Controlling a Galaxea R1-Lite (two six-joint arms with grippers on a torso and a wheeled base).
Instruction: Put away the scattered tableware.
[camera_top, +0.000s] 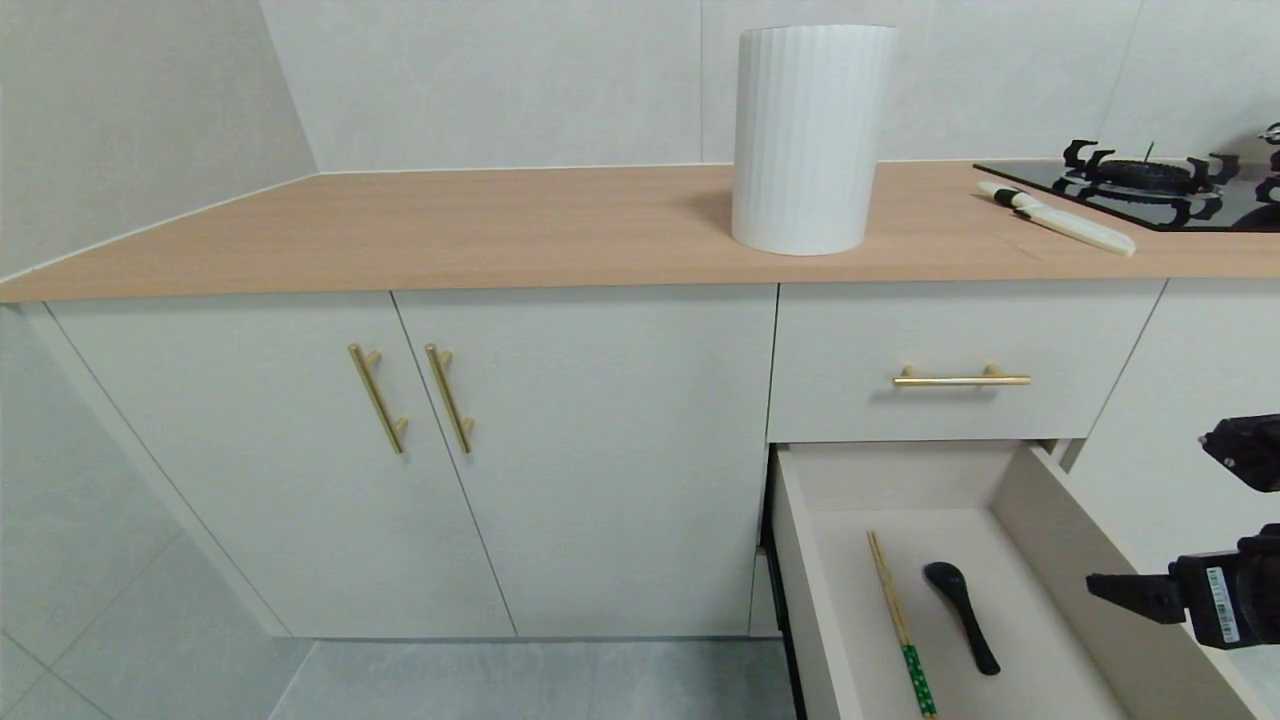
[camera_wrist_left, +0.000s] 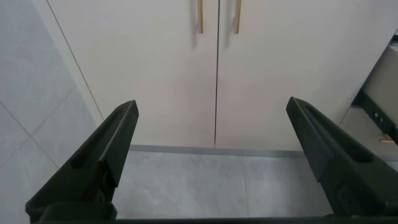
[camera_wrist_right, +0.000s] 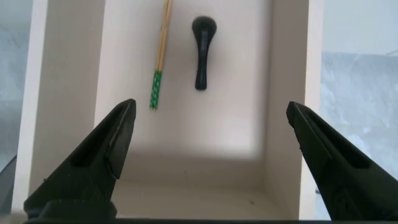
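While the wooden bench (camera_top: 480, 230) runs the full width of the head view along a tiled wall, two white cabinet doors (camera_top: 430, 460) with upright brass handles sit closed beneath it on the robot's left. To their right, a closed upper drawer (camera_top: 960, 340) with a level brass handle sits above an open lower drawer (camera_top: 795, 560), which is pulled out toward the robot. A tall white ribbed canister (camera_top: 808, 140) stands upright on the bench above the seam between doors and drawers. A black gas hob (camera_top: 1140, 185) is set into the bench at the far right.

The left tool (camera_wrist_left: 211, 102) hangs low in front of the cabinet doors, above the grey tiled floor (camera_wrist_left: 211, 180), its fingers spread wide and gripping nothing. The right tool (camera_wrist_right: 210, 106) is above the front end of the open drawer, likewise released and empty.

A white knife (camera_top: 1060, 218) lies flat on the bench between the canister and the hob, just clear of the hob's edge. Inside the open drawer, a pair of wooden chopsticks (camera_top: 900, 625) lies side by side along the drawer's length, green patterned ends toward the drawer front. Just beside them on the right, not touching, lies a black spoon (camera_top: 962, 615), its bowl toward the back.
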